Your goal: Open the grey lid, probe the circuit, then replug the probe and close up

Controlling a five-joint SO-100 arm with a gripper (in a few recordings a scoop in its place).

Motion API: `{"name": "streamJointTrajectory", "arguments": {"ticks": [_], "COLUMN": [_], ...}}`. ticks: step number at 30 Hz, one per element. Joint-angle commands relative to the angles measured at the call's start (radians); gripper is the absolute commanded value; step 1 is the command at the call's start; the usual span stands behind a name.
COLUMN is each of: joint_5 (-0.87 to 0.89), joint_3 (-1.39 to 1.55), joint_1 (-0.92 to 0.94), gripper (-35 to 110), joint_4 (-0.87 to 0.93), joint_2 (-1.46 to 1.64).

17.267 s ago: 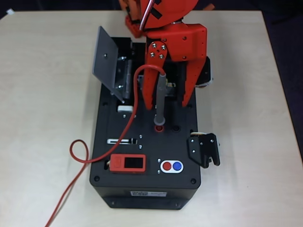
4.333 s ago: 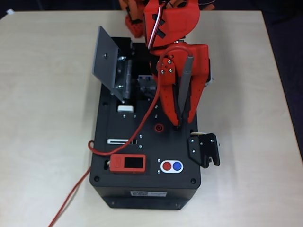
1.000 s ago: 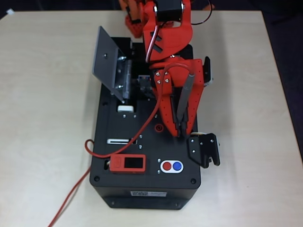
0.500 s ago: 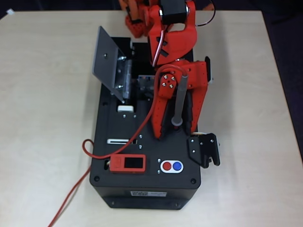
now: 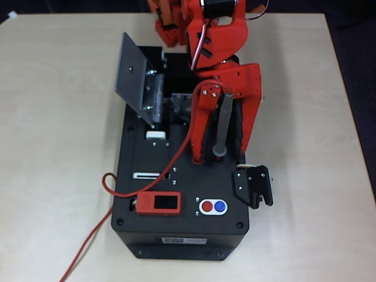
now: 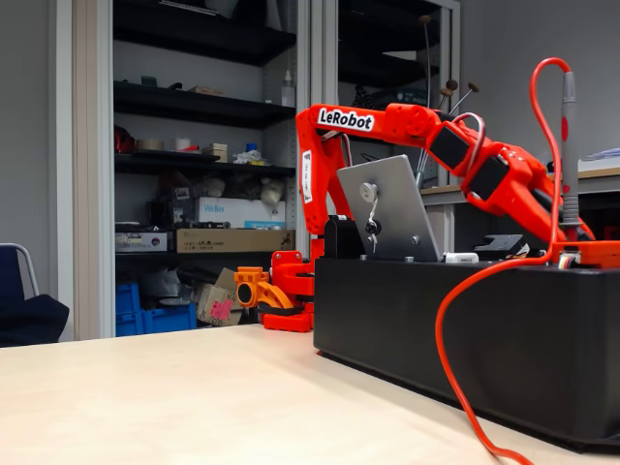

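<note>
The grey lid [image 5: 132, 73] [image 6: 387, 208] stands swung up on its hinge at the left of the black box [image 5: 147, 158]. Beside it, the circuit [image 5: 179, 104] shows partly in its recess, with the arm over its right side. The probe [image 5: 221, 126] [image 6: 569, 145] stands upright with its tip in a hole on the box top. My red gripper [image 5: 219, 155] points down around the probe, open, one finger well off to each side. The probe's red wire [image 5: 170, 161] [image 6: 455, 320] loops from its top end down over the box's left side onto the table.
An orange-red display module [image 5: 158, 202] and a red and blue button pair [image 5: 212, 206] sit near the box's front. A black bracket [image 5: 252, 185] hangs at the box's right edge. Bare table lies left and right of the box. Shelves stand behind in the fixed view.
Over the last second the gripper turned and spread its fingers. The probe went from tilted in its grip to standing upright in the hole. The fingers have since drawn slightly back.
</note>
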Motion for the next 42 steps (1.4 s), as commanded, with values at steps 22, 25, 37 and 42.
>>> {"name": "streamJointTrajectory", "arguments": {"ticks": [22, 25, 37, 42], "joint_5": [-0.127, -0.172, -0.522, -0.784], "joint_3": [-0.175, -0.284, -0.624, -0.844], "joint_1": [0.081, 0.098, 0.255, 0.376], "gripper": [0, 0, 0, 0], "joint_4": [0.390, 0.489, 0.609, 0.635], "joint_2": [0.166, 0.160, 0.167, 0.101]}}
